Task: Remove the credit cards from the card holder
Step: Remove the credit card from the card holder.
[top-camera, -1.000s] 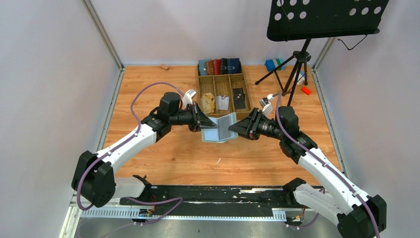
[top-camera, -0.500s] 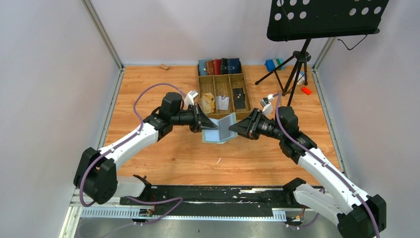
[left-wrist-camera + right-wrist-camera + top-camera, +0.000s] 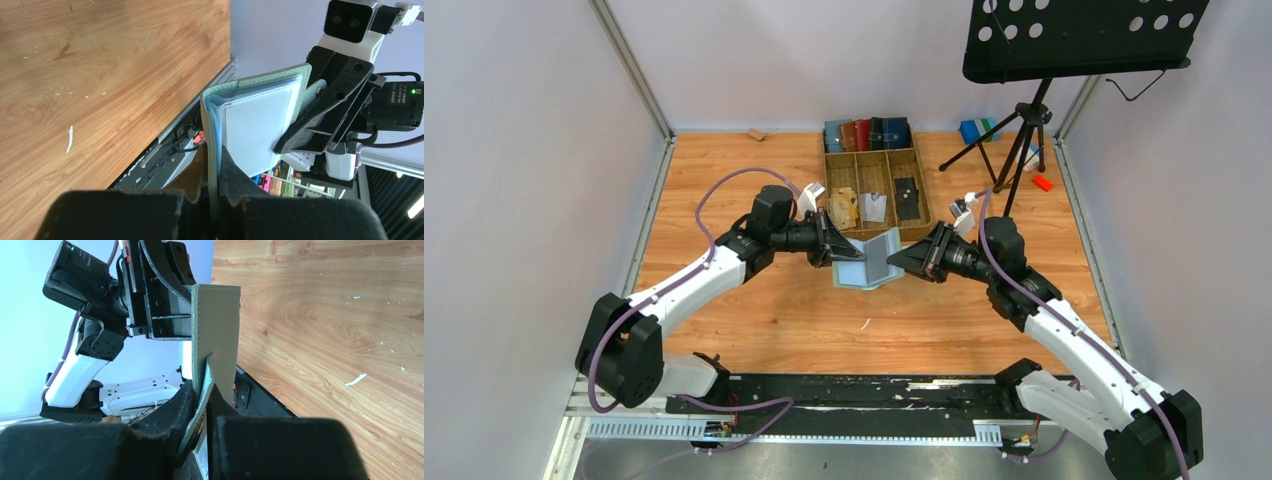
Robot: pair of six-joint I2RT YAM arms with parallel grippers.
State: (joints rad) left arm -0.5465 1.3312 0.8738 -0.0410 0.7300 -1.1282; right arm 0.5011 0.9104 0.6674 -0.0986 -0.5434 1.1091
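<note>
From above, your arms [image 3: 694, 285] reached inward, meeting at mid-frame with the open card holder [image 3: 871, 260] held between them. Left wrist: the left gripper [image 3: 214, 167] clamped its lower edge. Right wrist: the right gripper [image 3: 202, 395] pinched its flap.

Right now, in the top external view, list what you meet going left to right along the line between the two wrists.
The left end effector, clamped on the left cover → the card holder, held open between the arms → the right end effector, pinching its right edge.
</note>
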